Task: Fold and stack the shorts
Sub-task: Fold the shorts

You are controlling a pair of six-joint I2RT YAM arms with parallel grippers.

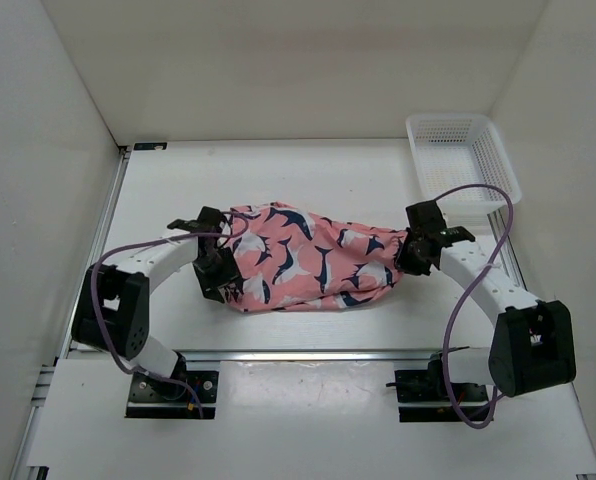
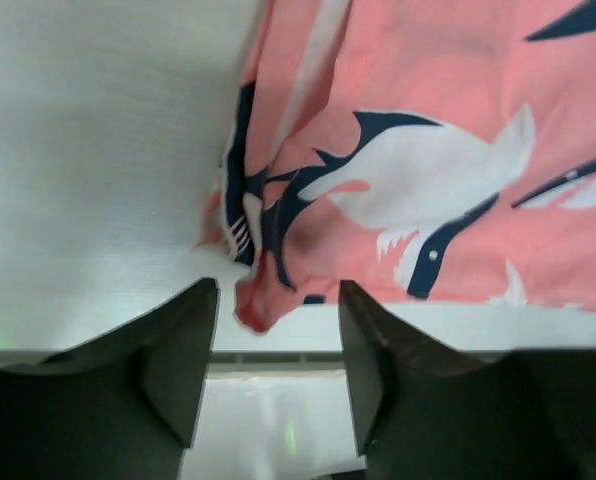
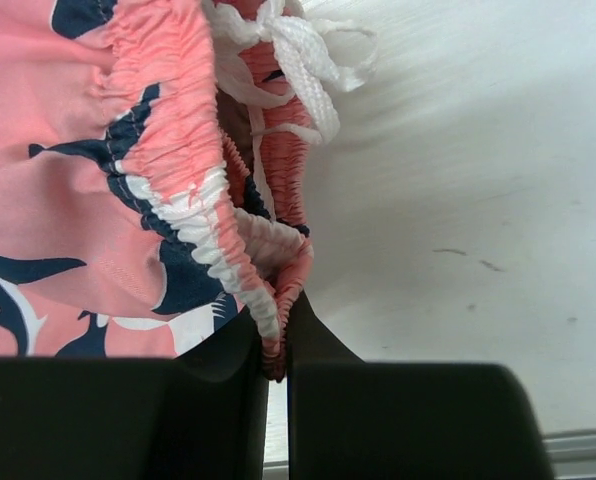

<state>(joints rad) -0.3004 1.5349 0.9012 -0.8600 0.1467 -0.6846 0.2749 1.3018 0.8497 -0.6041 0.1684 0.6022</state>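
Mid-fold: bunched shorts (image 1: 313,258) strung between both grippers. Pinching the waistband (image 3: 233,250) tight with the right gripper (image 3: 276,345). Gaping half-wide with the left gripper (image 2: 278,292), hem corner (image 2: 256,310) loose between the jaws, nothing held. Probably calls for closing on that corner, then pulling flat. Bare table (image 1: 278,180) ahead; basket (image 1: 463,160) beyond the right gripper; table edge close behind.

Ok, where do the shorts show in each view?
Top external: shorts mid-picture, bunched on the table.
Left wrist: shorts upper right, one corner dipping toward the open left gripper.
Right wrist: shorts fill the left half, waistband pinched in the shut right gripper.
Shared landmark: the white table, bare beside the shorts in all three.
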